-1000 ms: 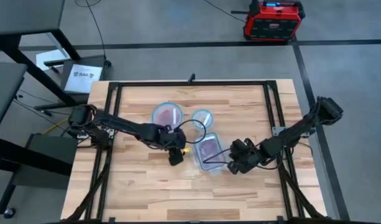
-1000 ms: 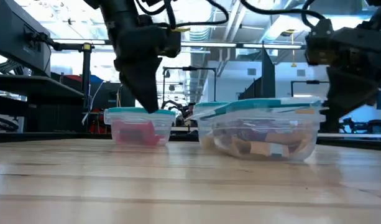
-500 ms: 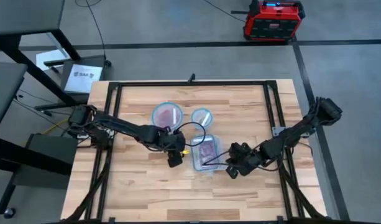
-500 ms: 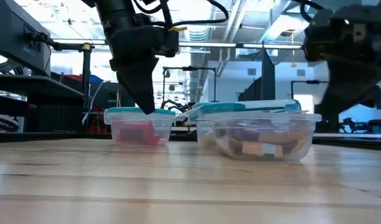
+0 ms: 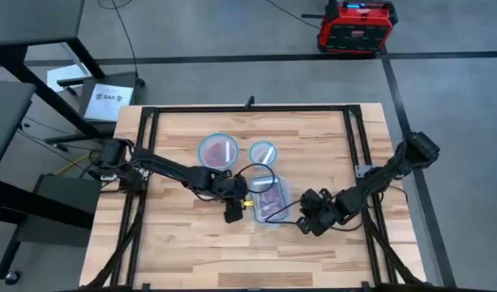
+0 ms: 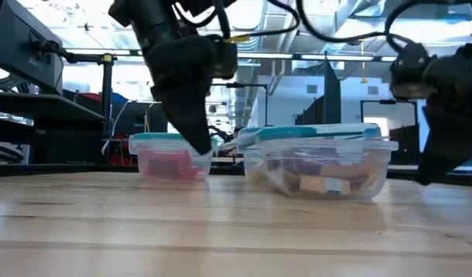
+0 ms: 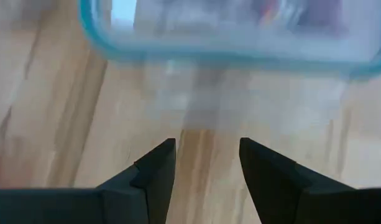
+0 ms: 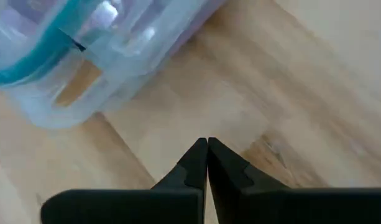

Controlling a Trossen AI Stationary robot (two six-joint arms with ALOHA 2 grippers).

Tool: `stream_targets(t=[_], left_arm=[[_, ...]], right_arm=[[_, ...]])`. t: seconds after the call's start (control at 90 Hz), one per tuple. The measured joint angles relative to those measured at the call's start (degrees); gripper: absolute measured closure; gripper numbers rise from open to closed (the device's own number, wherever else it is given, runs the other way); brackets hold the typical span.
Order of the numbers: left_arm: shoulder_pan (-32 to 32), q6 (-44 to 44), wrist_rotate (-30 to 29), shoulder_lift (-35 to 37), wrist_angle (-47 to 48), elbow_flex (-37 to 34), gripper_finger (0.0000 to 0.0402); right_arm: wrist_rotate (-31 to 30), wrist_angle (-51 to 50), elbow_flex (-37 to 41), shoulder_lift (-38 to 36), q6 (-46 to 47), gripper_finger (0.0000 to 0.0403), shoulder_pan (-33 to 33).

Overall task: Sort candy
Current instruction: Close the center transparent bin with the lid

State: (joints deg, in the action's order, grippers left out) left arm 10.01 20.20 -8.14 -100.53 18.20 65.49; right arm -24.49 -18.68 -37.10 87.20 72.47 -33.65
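Observation:
A clear, blue-rimmed rectangular container (image 5: 268,199) (image 6: 320,165) stands mid-table on its base, holding purple and cream candy (image 6: 316,175). Its lid lies on it. Red candy (image 5: 220,149) lies in a round container (image 6: 170,158) farther back. My left gripper (image 5: 235,216) (image 7: 207,146) hangs open just off the rectangular container's near left side, with only bare wood between its fingers. My right gripper (image 5: 306,224) (image 8: 207,144) is shut and low over the table at the container's near right side, apart from it.
A smaller round container (image 5: 263,152) stands behind the rectangular one, to the right of the one with red candy. A black frame (image 5: 248,109) runs around the table top. Bare wood (image 5: 232,255) lies toward the near edge.
My left gripper has gone toward the near edge and a little to the right, along the rectangular container's left side. My right gripper has drawn back from that container toward the near edge. The container has shifted slightly toward the table's left.

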Motion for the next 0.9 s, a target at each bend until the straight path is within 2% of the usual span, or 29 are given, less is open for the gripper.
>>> stream_targets(t=[0.378, 0.611, 0.9], left_arm=[[-0.5, -3.1, 0.1, 0.0, -3.4, 0.1, 0.0238], [-1.2, -5.3, 0.2, 0.0, -8.7, 0.1, 0.0238], [-1.7, -8.6, 4.5, 0.4, -9.3, 0.1, 0.0238]], right_arm=[[0.6, 5.1, 0.0, 2.8, -2.4, 0.0403, 0.8], [-1.3, 12.2, 0.0, 2.8, -9.1, 0.0403, 0.9], [-1.4, 14.6, 0.0, 2.8, -12.6, 0.0403, 1.9]])
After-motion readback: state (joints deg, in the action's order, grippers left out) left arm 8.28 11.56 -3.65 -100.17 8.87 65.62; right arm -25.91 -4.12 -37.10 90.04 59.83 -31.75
